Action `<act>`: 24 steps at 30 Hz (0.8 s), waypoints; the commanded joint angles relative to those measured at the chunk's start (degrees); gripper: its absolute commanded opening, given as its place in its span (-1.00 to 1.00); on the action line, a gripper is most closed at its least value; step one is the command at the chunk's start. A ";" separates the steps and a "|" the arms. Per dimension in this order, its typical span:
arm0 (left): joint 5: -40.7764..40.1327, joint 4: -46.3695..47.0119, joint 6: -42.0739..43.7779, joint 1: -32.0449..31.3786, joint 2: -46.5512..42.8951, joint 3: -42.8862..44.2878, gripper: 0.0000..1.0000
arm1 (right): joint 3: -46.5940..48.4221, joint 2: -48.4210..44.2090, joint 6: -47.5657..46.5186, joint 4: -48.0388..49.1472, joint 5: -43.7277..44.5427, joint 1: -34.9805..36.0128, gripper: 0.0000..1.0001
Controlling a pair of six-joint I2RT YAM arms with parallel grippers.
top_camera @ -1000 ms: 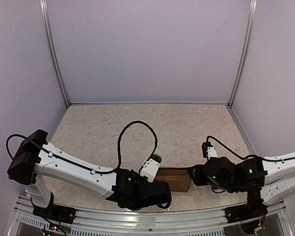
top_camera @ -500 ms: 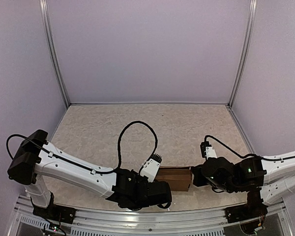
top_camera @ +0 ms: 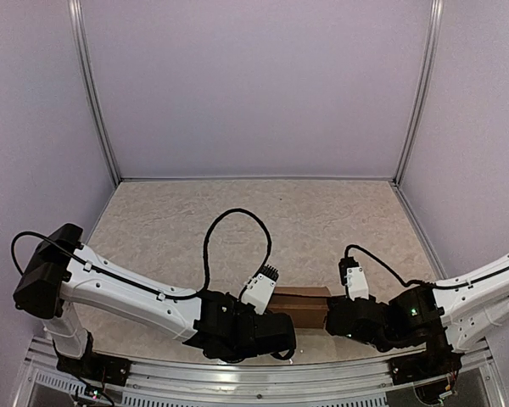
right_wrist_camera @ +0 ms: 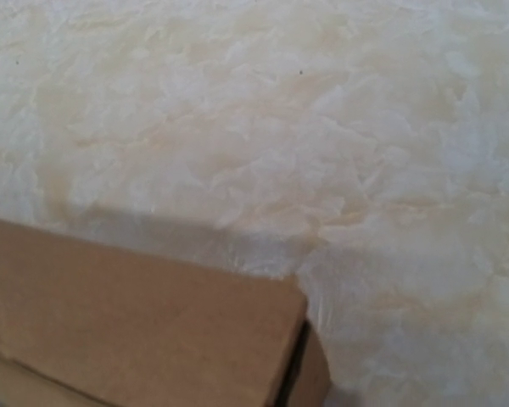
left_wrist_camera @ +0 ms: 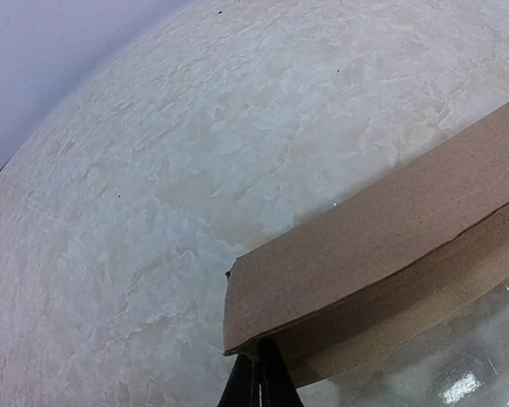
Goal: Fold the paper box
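Note:
The paper box [top_camera: 301, 305] is a small oblong brown cardboard box near the table's front edge, between my two wrists. In the left wrist view the paper box [left_wrist_camera: 365, 254] fills the lower right, its top panel overhanging the end. My left gripper [left_wrist_camera: 259, 377] is shut, and its black fingertips reach up under that overhang at the box's left end. The right wrist view shows the paper box [right_wrist_camera: 136, 314] and its right end flap [right_wrist_camera: 312, 373] very close. My right gripper's fingers are out of view there. Its wrist [top_camera: 365, 318] sits against the box's right end.
The left arm's black cable [top_camera: 237, 229] loops up behind the box. Metal posts [top_camera: 97, 102] and pale walls close in the table at the back and sides. A metal rail [top_camera: 254, 373] runs along the front edge, just in front of the wrists.
My right arm has slid left and towards the front until it meets the box's right end, and its jaws have closed. The left arm has stayed put.

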 commanded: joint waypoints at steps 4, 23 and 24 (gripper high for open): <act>5.63 -0.76 -0.17 -0.58 2.47 -0.11 -1.00 | -2.17 4.59 5.80 1.44 -3.13 3.20 -1.00; 5.66 -1.85 -0.69 -0.42 5.01 1.29 -1.00 | -1.41 -17.30 -11.05 -5.77 -2.66 2.81 -0.33; 5.64 -1.92 -0.63 -0.41 5.00 1.41 -1.00 | -1.01 -18.81 -12.36 -5.79 -2.79 2.60 -0.32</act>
